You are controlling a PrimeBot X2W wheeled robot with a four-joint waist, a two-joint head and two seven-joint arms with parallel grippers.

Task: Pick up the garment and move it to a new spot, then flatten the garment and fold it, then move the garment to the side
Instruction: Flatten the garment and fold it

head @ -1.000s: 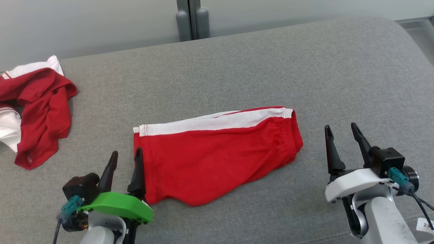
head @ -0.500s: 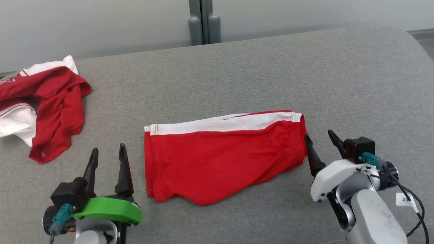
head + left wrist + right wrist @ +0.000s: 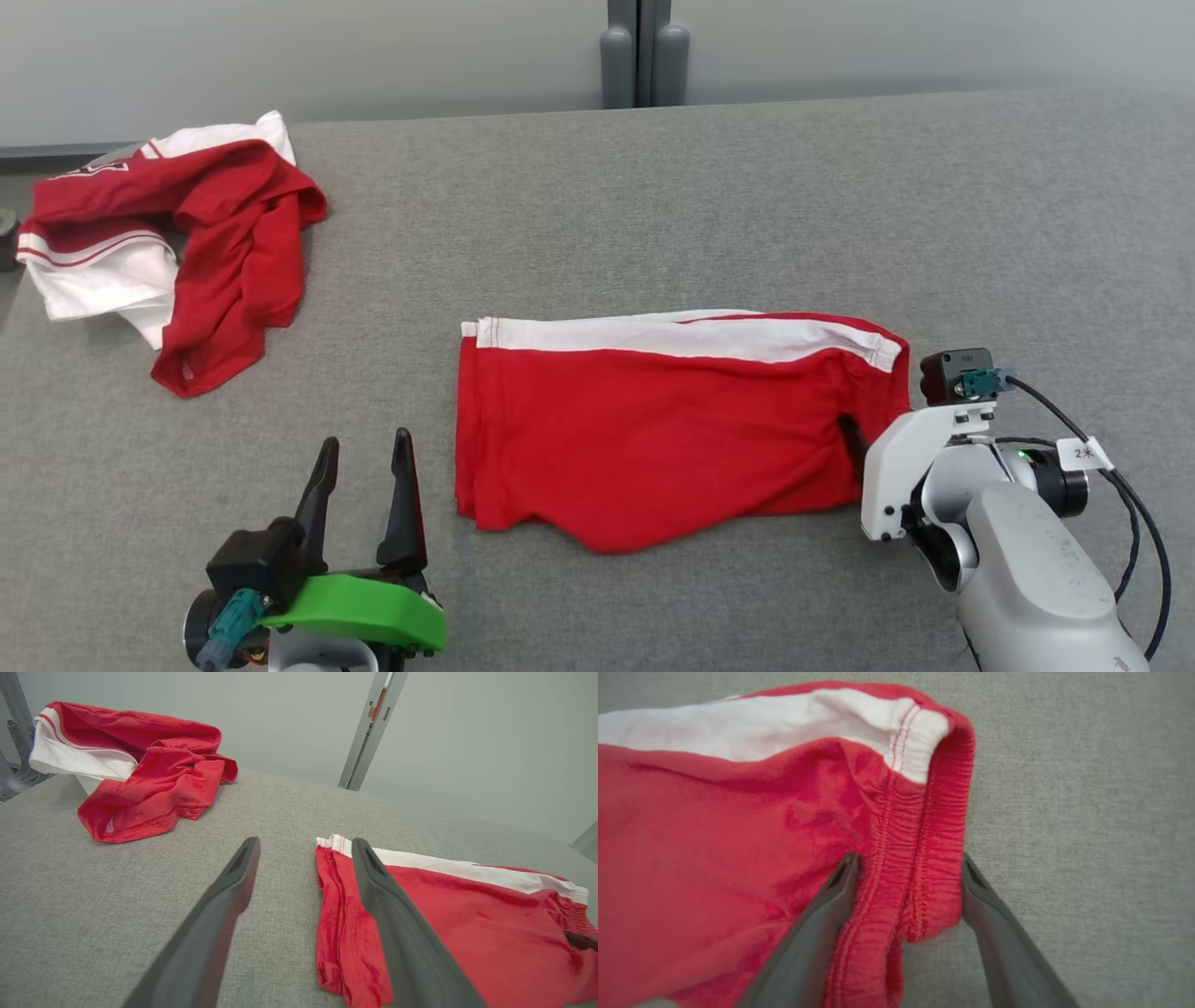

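on grey cushion (image 3: 747, 187), right gripper's (image 3: 909, 858) half-hidden fingers (image 3: 817, 933) straddle the shorts' (image 3: 653, 429) waistband (image 3: 943, 812).

Shorts (image 3: 653, 429): soft matt red knit cloth, white stripe of the same; waistband (image 3: 920, 858) gathered, ribbed, rows of stitching. Tabletop (image 3: 747, 205): grey woven cloth cover, coarse, matt. Fingers (image 3: 224, 914): dark smooth plastic, dull sheen. Left wrist cover (image 3: 359, 611): green plastic, slightly glossy. Right wrist cover (image 3: 892, 467): white plastic, smooth. Crumpled jersey (image 3: 233, 243): matt red and white cloth
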